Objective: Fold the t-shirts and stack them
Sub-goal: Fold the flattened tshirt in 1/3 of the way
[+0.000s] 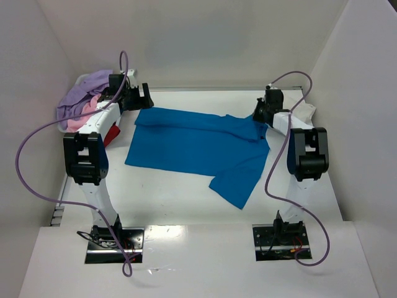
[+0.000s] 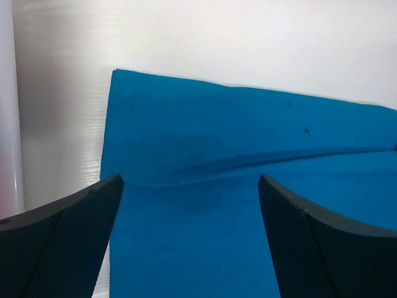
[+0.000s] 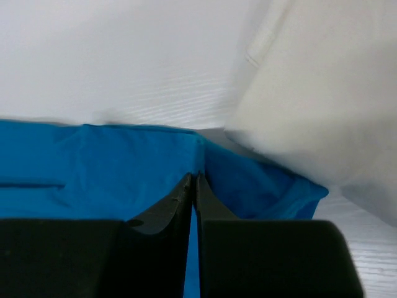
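So the blue t-shirt (image 1: 198, 146) runs left-right. The right pincer (image 3: 193, 183) is clamped on its far-right corner, and the left pincer (image 2: 191, 186) hangs apart just over the far-left one.

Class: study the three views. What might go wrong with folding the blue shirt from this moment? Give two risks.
1. The right gripper is shut on one edge of the blue t-shirt, while the left gripper is open over the opposite corner. A one-sided pull may drag or skew the cloth.
2. The white cloth lies right beside the right gripper and might get caught up.
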Controlling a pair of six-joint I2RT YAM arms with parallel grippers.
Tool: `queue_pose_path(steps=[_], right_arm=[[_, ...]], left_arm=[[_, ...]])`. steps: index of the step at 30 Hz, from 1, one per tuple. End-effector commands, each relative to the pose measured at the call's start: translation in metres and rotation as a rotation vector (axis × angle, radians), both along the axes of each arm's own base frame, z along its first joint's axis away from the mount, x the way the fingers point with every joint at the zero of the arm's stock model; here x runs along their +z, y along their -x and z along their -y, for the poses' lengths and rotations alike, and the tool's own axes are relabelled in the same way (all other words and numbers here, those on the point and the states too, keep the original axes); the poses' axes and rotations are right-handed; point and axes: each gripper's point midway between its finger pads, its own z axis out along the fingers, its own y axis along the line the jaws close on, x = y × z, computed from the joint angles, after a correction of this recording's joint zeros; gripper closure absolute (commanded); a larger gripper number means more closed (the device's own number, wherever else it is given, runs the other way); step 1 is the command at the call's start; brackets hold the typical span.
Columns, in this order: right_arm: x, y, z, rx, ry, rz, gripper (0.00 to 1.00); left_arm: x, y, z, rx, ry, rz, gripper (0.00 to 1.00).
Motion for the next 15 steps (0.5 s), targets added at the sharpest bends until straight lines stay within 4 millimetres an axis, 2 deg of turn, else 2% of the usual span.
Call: queue_pose_path(steps=[1,2,3,4,5,6,7,8,9,10,15], right_arm=[[0.067,0.013,-0.009,0.03,-0.059,0.143,0.91],[0.072,0.017,-0.011,0.04,-0.066,0.158,0.91],[0.063,0.03,-0.016,0.044,-0.099,0.133,0.93],[0.063,0.036,-0.018,0.047,-0.113,0.134,0.93],[0.075,0.042,-0.02,0.05,-0.132,0.16,0.93],[0.066,0.053,-0.024,0.068,-0.147,0.134,0.94],[0.068,0.058,-0.027,0.078,-0.165,0.133,0.94],[0.074,0.064,-0.03,0.094,-0.175,0.144,0.96],[0.066,0.076,-0.04,0.128,-0.195,0.12,0.98],[0.066,0.08,-0.042,0.138,-0.203,0.118,0.99],[0.064,0.127,-0.069,0.202,-0.269,0.068,0.99]], left_arm=[[0.013,-0.002,0.006,-0.043,0.029,0.04,0.03],[0.018,-0.003,0.008,-0.052,0.035,0.052,0.03],[0.006,-0.001,0.012,-0.079,0.045,0.022,0.03],[0.007,-0.004,0.015,-0.095,0.057,0.026,0.02],[0.007,-0.004,0.017,-0.115,0.056,0.015,0.02],[-0.001,-0.004,0.027,-0.16,0.057,-0.001,0.02],[-0.003,-0.006,0.027,-0.167,0.049,-0.008,0.02],[-0.008,-0.002,0.041,-0.206,0.048,-0.031,0.02],[-0.007,-0.004,0.048,-0.23,0.048,-0.023,0.02],[-0.009,-0.006,0.049,-0.245,0.046,-0.022,0.02],[-0.017,0.005,0.09,-0.379,0.035,-0.022,0.02]])
